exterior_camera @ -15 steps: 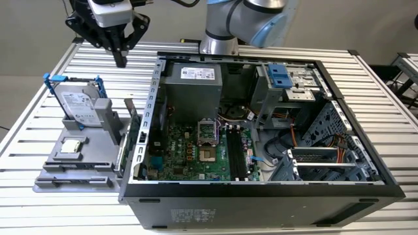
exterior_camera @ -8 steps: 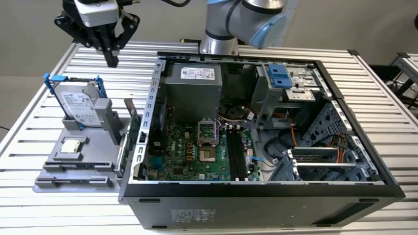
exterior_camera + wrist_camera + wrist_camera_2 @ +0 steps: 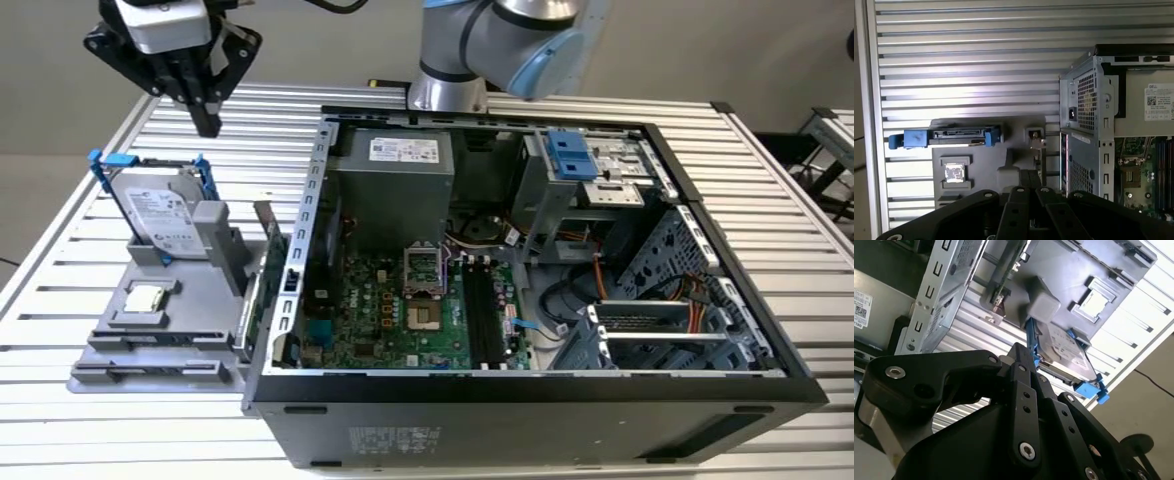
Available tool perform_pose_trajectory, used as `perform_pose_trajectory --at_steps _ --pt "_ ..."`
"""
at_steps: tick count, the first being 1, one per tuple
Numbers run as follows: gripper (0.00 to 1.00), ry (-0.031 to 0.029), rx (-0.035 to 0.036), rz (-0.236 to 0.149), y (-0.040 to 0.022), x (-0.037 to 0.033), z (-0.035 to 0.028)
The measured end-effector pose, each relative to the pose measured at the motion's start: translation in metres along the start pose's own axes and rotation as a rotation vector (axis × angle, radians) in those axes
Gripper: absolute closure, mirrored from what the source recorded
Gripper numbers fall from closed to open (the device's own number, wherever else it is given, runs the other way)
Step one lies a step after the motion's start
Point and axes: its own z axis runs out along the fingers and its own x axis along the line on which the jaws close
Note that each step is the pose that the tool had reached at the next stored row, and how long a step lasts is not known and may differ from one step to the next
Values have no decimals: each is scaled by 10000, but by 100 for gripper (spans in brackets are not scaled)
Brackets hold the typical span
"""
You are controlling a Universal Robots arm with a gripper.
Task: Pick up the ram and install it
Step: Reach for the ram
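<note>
The ram (image 3: 271,262) is a thin board standing on edge in the low slotted rests at the grey holder's front. It appears edge-on in the second wrist view (image 3: 1037,150) (image 3: 1004,282). My gripper (image 3: 207,126) hangs above the table behind the holder, at the exterior view's upper left, well above the ram and apart from it. Its black fingers (image 3: 1023,352) (image 3: 1029,177) are shut together with nothing between them. The motherboard's black slots (image 3: 481,315) lie inside the case.
A silver hard drive (image 3: 167,215) in a blue bracket stands upright in the holder, below the gripper. A small square silver processor chip (image 3: 147,298) lies flat in the holder. The open computer case (image 3: 694,200) fills the slatted table's (image 3: 54,290) middle and right.
</note>
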Motion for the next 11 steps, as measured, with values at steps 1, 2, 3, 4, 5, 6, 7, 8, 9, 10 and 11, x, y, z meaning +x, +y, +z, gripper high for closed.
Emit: perform_pose_trajectory --at_steps 1,2,3,4,5,6,7,8,9,10,11 --pt "100 0 0 0 -1 21 -1" --pt "100 0 0 0 -2 43 -1" --pt "100 0 0 0 -3 65 -1" --pt "100 0 0 0 -4 86 -2" --pt "100 0 0 0 -5 107 -2" --pt "100 -1 -1 1 -6 131 -2" --pt "100 0 0 0 -7 151 -3" --pt "100 0 0 1 -9 173 -4" --pt "100 0 0 0 -10 195 -4" --pt "100 0 0 0 -11 217 -5" --pt "100 0 0 0 -12 242 -5"
